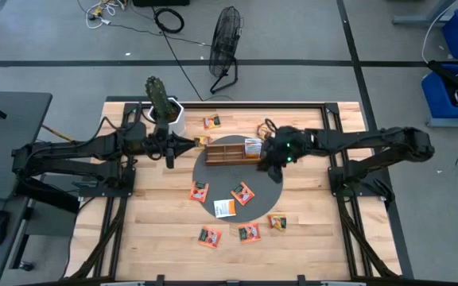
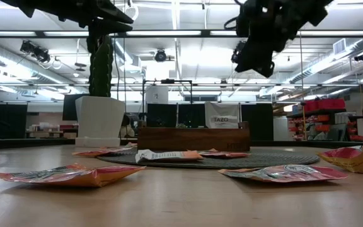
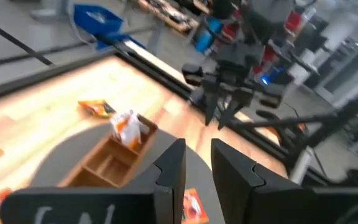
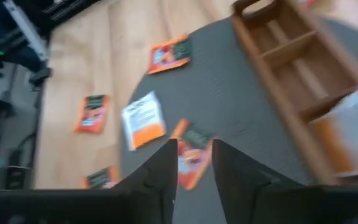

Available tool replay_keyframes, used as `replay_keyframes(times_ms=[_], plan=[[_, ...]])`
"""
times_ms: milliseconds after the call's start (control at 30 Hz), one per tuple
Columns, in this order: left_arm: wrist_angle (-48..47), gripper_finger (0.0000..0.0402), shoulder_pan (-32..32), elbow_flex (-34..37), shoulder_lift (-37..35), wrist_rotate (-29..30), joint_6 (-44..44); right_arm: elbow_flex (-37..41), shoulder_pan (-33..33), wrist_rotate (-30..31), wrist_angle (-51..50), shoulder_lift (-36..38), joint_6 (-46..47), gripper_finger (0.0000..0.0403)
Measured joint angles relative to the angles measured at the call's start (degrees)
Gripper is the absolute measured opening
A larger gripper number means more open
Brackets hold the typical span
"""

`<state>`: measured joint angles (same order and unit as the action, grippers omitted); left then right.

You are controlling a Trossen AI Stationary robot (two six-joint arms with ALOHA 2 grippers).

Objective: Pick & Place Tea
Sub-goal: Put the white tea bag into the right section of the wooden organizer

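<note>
About 9 small flat orange-red and white tea sachets (image 1: 243,193) lie flat on the table. 1 stands upright in the wooden tray's (image 1: 227,151) right end slot, 3 rest on the grey round mat (image 1: 270,187), a few lie near the far edge, and 3 lie toward the near edge.

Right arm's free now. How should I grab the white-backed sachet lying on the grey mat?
The white-backed sachet lies flat near the grey mat's front edge, overhanging it slightly. Come straight down with the right gripper, fingers spanning two opposite edges, probably the overhanging end, clear of the orange sachet beside it.
</note>
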<state>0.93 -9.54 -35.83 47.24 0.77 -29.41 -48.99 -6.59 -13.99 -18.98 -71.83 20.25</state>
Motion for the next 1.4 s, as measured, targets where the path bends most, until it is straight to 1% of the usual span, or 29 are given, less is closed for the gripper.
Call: replay_keyframes(times_ms=[133,233,267,300,400,533,633,733,867,967,1033,1167,1233,1400], plan=[[-1.5,0.0078,0.0,0.0,0.0,-4.8,-0.8,0.0,4.7,1.5,0.0,0.0,7.6,0.0084],[-2.1,0.0078,0.6,0.0,0.0,-5.9,-3.3,0.0,8.3,1.6,0.0,0.0,10.5,0.0039],[-2.2,0.0078,0.9,0.0,0.0,-5.9,-3.8,0.0,9.5,2.0,0.0,0.0,10.7,0.002],[-2.1,0.0078,1.3,0.0,0.0,-5.9,-4.5,0.0,10.7,3.1,0.0,0.0,10.8,0.0011],[-2.1,0.0078,2.8,0.0,0.8,-6.0,-6.1,0.0,14.7,8.4,0.3,0.0,12.9,0.0009],[-2.2,0.0073,6.2,0.0,2.7,-5.9,-8.4,0.0,21.0,16.7,4.2,0.0,13.9,0.0004],[-1.7,0.0072,9.1,0.0,5.3,-6.0,-11.6,0.0,25.1,20.2,5.8,0.0,15.3,0.0002],[-1.2,0.0073,11.9,0.0,8.8,-6.0,-15.7,0.0,29.4,24.5,5.8,0.0,17.7,0.0002],[0.5,0.0073,14.8,0.0,14.5,-6.0,-21.7,0.0,35.3,27.9,5.5,0.0,21.3,0.0001],[1.7,0.0078,15.4,0.0,19.0,-5.5,-29.9,0.0,39.5,31.8,4.1,0.0,24.3,0.0001],[2.2,0.0087,15.4,0.0,22.3,-5.2,-34.6,0.0,42.2,34.5,2.7,0.0,26.6,0.0001],[4.2,0.0117,16.0,0.0,28.3,-5.5,-38.9,-0.1,46.8,38.9,-0.6,0.0,31.0,0.0],[5.6,0.0136,16.2,0.0,31.0,-6.2,-39.3,-0.1,48.7,40.4,-2.2,0.0,32.9,0.0],[12.8,0.0183,16.3,0.0,37.5,-8.5,-39.2,-0.1,52.1,43.0,-5.6,0.0,37.5,0.0]])
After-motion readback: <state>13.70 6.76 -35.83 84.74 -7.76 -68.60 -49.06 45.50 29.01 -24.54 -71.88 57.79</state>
